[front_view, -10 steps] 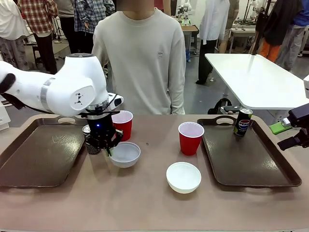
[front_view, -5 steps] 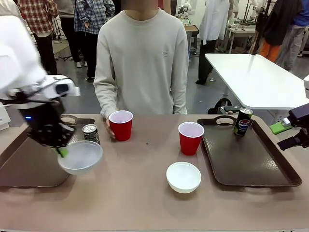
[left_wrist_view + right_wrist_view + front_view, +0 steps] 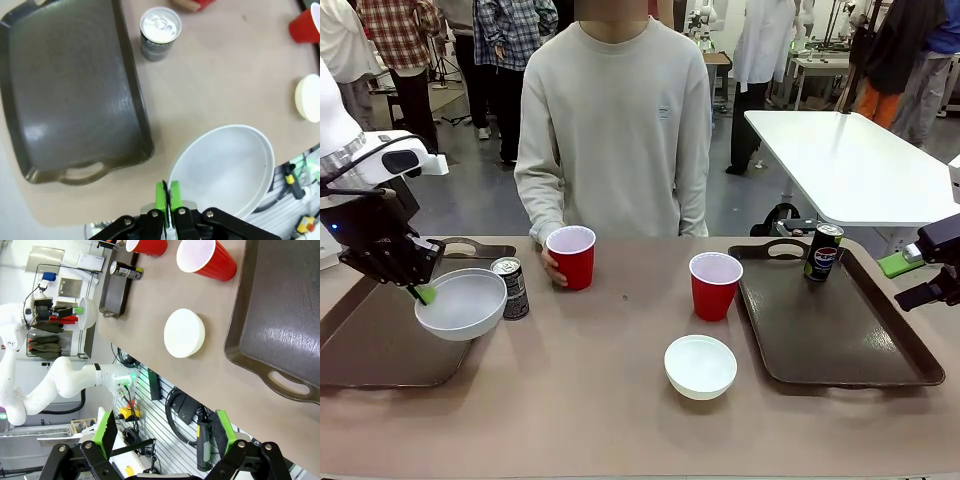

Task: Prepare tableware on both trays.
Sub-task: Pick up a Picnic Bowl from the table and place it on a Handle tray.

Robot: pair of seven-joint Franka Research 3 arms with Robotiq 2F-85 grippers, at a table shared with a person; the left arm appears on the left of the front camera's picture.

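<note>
Bowl (image 3: 462, 303) has travelled left and hangs raised at the left tray's (image 3: 370, 340) right edge, pinched by its rim in the clenched left end effector (image 3: 423, 293); likely light, stiff, slick; right end effector (image 3: 164, 430) released.

The tan table (image 3: 620, 430) carries six things directly. The left tray (image 3: 370, 345) lies low beside the left gripper (image 3: 420, 292), mostly to its left. A dark can (image 3: 510, 288) stands upright just right of that gripper, close to the tray's rim. Farther right and farther across stands a red cup (image 3: 571, 258) with a person's hand (image 3: 549, 266) at it. The second red cup (image 3: 715, 285) and a white bowl (image 3: 700, 366) sit between the two grippers. The right tray (image 3: 840, 330) lies just left of the right gripper (image 3: 164, 432).
</note>
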